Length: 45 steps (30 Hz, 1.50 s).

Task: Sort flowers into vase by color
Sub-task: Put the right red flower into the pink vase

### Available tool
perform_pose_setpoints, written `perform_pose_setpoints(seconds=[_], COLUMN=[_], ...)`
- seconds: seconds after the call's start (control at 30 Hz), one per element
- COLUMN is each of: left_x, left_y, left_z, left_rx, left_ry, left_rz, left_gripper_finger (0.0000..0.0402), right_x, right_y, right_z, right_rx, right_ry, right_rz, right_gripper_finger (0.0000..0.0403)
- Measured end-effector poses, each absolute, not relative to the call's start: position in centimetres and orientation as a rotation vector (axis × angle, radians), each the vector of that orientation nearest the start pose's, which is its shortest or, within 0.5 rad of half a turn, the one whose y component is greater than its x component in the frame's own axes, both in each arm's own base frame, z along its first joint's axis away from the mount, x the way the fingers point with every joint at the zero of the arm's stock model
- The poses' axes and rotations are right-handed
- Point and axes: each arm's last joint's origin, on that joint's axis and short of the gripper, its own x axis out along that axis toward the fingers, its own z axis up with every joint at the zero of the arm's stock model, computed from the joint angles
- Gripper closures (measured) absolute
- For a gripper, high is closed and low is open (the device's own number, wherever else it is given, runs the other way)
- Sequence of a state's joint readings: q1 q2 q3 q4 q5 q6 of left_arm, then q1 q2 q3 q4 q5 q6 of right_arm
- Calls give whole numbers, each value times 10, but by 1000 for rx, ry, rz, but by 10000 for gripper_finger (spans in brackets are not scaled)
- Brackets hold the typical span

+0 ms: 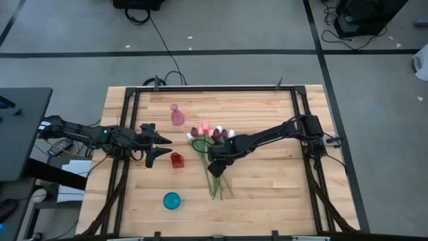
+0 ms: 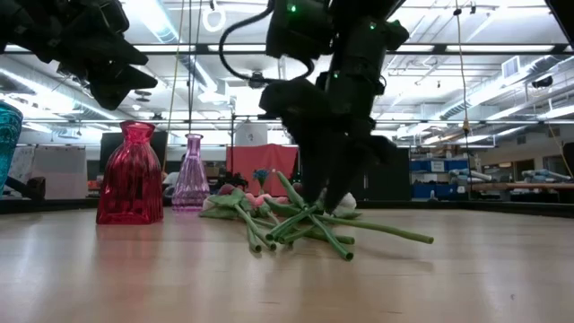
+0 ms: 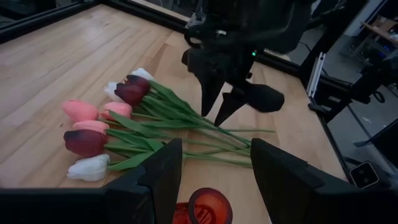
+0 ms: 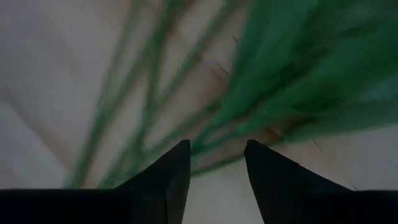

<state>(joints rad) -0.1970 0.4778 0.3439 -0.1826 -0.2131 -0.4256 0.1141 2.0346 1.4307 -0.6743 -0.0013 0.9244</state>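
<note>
Tabletop (image 1: pixel 267 194): right gripper (image 1: pixel 215 167) open over flowers (image 1: pixel 212 144).

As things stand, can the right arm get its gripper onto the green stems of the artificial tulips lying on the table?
Probably yes. The right gripper hangs open directly over the green stems of the artificial tulips, which lie loose on the wooden table with nothing between. The left gripper waits open beside the red ribbed glass vase.

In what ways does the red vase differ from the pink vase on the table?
The red vase is wider, ribbed and deep red; the pink vase is slimmer, with a long narrow neck and pale tint. The red vase stands near the left end effector; the pink vase stands farther back. Both are upright, translucent and empty.
</note>
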Motion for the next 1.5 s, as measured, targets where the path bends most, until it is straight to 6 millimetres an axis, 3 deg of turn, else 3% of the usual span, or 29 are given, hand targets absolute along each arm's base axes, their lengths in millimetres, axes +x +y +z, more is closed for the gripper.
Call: perform_pose_setpoints(seconds=[0.17,0.37,0.8,1.23,1.37,1.5], left_x=[125,125,124,123,125,126], left_y=[-18,-18,-18,-16,-16,-17], left_z=[219,219,214,214,217,221], left_rx=[-345,-347,-356,-346,-360,-365], left_ry=[327,328,374,367,329,300], left_rz=[103,115,129,173,174,143], left_gripper_finger=[204,204,204,204,204,204], right_x=[401,401,394,354,350,363], right_y=[41,35,33,37,33,33], right_z=[150,144,147,212,241,272], right_rx=[741,743,656,544,457,389], right_ry=[1226,1207,1268,1239,1074,821], right_rz=[-533,-550,-569,-714,-694,-529], right_gripper_finger=[220,241,389,391,391,391])
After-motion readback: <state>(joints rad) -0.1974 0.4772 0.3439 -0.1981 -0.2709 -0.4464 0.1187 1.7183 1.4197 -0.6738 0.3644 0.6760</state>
